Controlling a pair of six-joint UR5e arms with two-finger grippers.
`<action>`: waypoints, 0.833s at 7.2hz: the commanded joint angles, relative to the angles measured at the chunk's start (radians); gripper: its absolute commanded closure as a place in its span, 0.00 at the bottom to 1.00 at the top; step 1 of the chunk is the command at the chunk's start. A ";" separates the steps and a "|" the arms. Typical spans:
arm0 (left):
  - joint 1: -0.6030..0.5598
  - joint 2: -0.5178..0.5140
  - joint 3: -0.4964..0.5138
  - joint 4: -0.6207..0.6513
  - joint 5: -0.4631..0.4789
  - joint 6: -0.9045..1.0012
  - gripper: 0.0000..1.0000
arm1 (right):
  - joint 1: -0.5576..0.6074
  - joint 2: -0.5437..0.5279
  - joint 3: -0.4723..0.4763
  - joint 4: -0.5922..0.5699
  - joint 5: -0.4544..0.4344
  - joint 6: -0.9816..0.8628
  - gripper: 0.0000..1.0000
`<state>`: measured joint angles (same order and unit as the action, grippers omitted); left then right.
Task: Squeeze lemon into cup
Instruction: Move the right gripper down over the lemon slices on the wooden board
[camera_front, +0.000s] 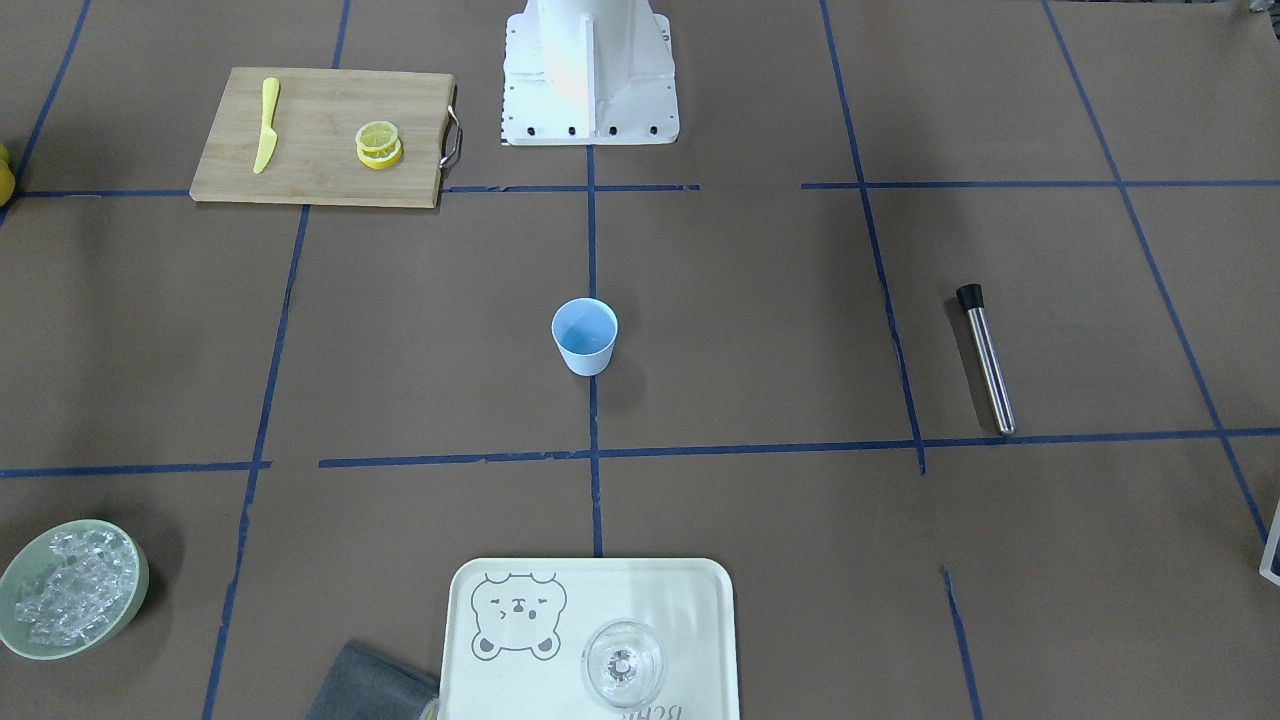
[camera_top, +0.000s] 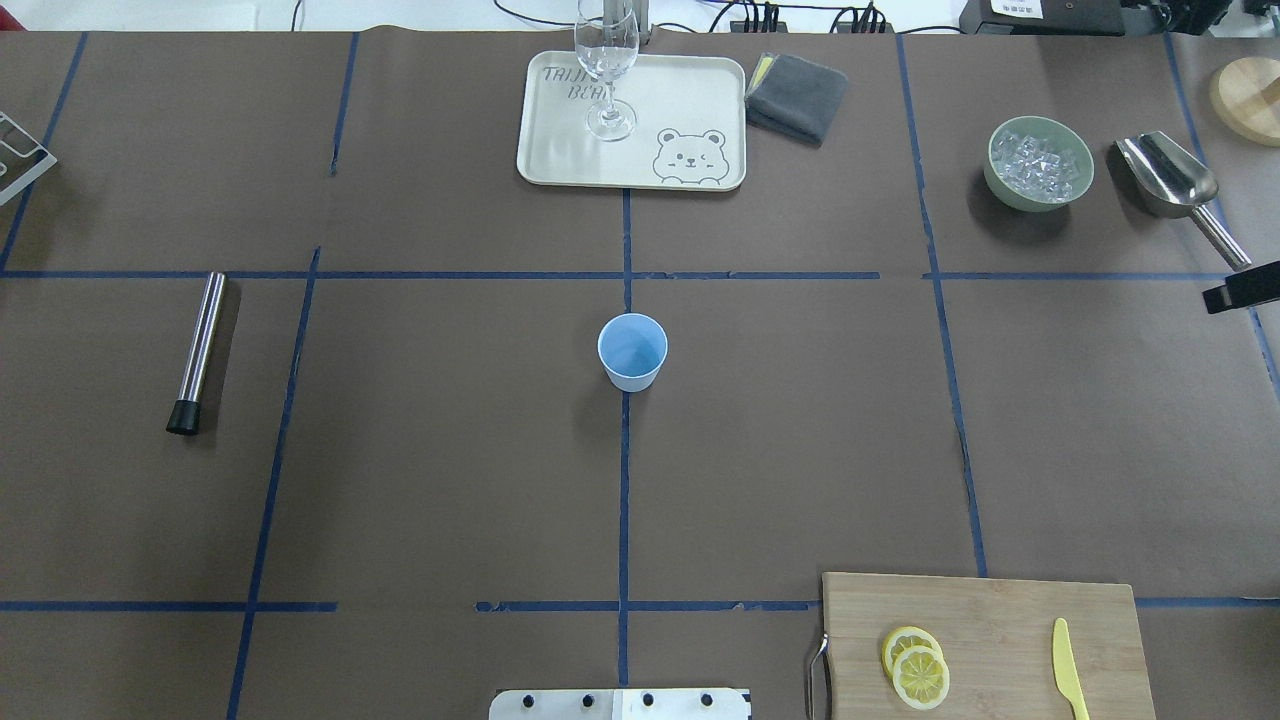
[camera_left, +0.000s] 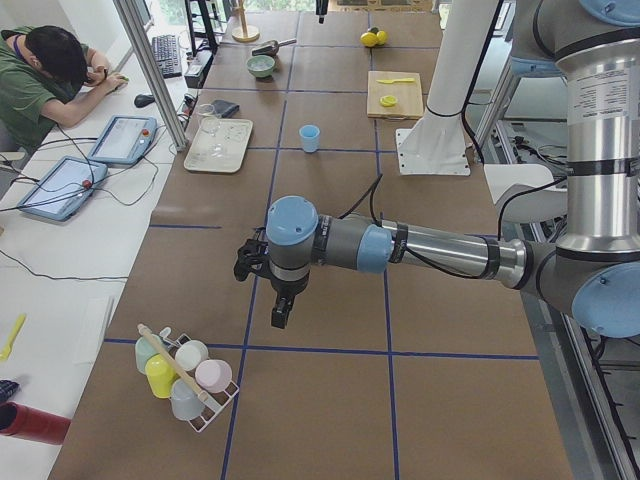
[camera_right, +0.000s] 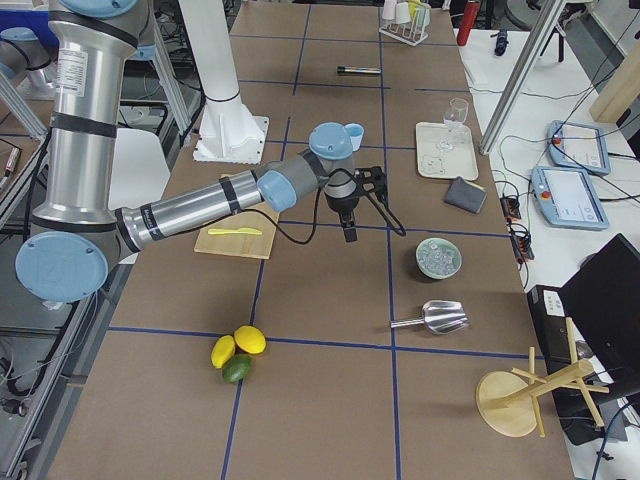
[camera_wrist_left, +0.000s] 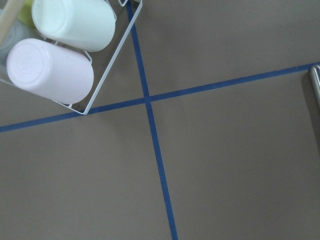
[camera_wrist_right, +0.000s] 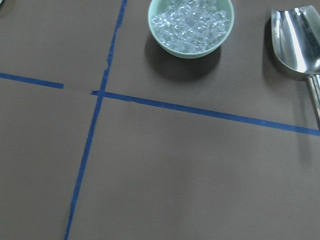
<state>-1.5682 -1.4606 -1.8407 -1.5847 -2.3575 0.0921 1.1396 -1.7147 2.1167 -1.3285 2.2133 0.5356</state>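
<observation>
Left arm (camera_left: 440, 250) and right arm (camera_right: 190, 215): silver tubes, pale-blue joint caps (camera_left: 291, 222), trailing black cable (camera_left: 375, 195), white pedestal (camera_front: 590, 70) edged with dark screws (camera_front: 572, 130).

Light-blue cup (camera_front: 584, 335); yellow lemon slices (camera_front: 379, 144); brown table (camera_front: 760, 320), blue tape grid (camera_front: 592, 250).

Bright, even light; soft shadows

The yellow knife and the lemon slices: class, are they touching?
Apart. The overhead exterior view shows bare cutting board between the knife and the lemon slices.
</observation>
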 joint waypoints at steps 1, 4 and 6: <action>0.001 -0.014 0.001 -0.001 0.004 0.000 0.00 | -0.299 0.027 0.092 0.009 -0.175 0.292 0.00; 0.002 -0.021 0.001 -0.001 0.004 -0.002 0.00 | -0.736 0.020 0.169 0.008 -0.526 0.721 0.00; 0.002 -0.021 0.001 -0.001 0.004 -0.002 0.00 | -0.948 0.018 0.169 0.012 -0.695 0.905 0.00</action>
<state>-1.5662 -1.4809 -1.8395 -1.5861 -2.3531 0.0906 0.3317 -1.6953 2.2832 -1.3189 1.6293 1.3203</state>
